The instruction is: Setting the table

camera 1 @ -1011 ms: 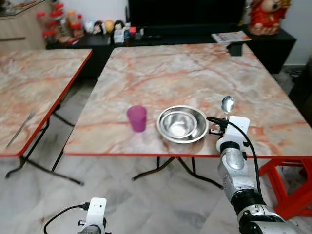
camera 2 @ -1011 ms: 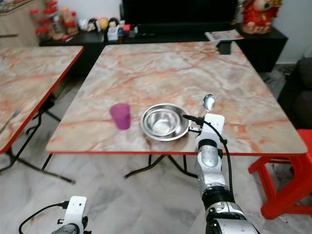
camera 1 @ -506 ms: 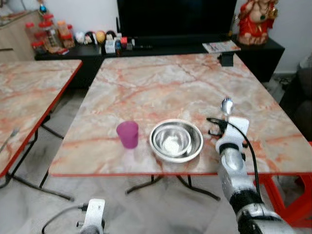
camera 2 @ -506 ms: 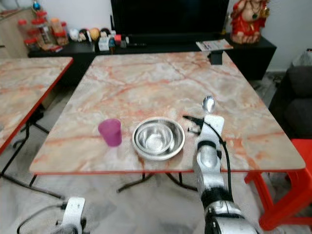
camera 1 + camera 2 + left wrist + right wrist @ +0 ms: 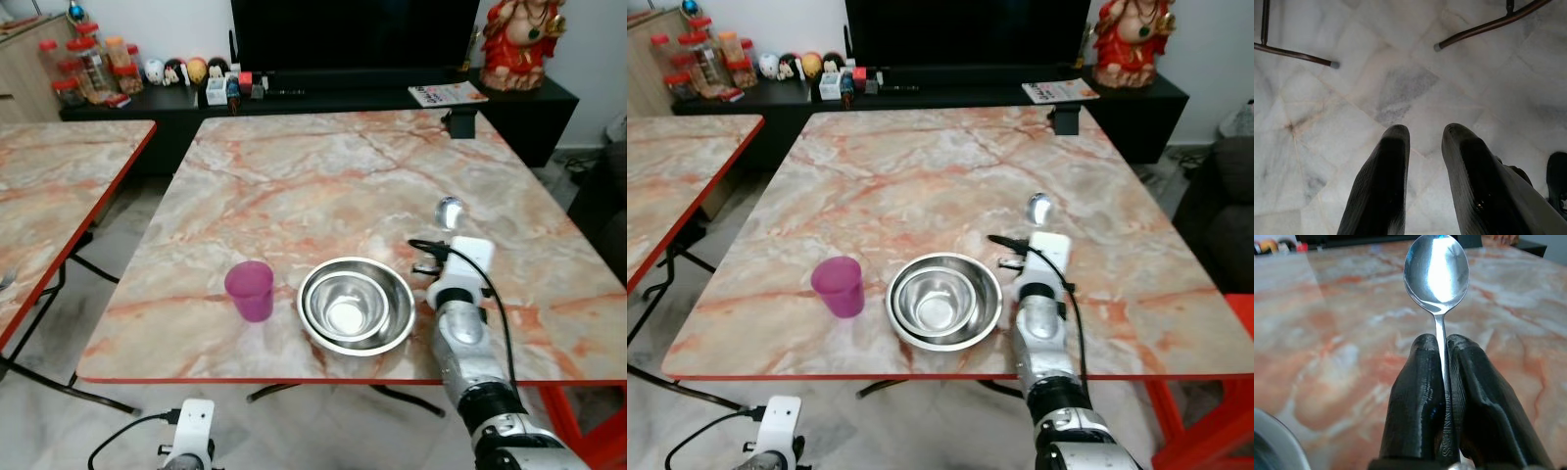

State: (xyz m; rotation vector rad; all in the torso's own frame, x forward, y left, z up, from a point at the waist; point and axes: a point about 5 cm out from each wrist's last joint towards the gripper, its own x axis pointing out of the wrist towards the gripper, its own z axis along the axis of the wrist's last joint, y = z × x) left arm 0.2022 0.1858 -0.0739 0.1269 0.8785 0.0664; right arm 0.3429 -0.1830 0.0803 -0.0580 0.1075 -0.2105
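Head views: marble table w/ red edge carries a purple cup near the front, a steel bowl just beside it, and the right gripper is raised over the table just right of the bowl, spoon sticking up past the wrist. Left wrist view: left gripper hangs low over the pale tile floor, fingers slightly apart, nothing btwn them. Right wrist view: both fingers pinched tight on the spoon handle, spoon bowl pointing away above the tabletop.
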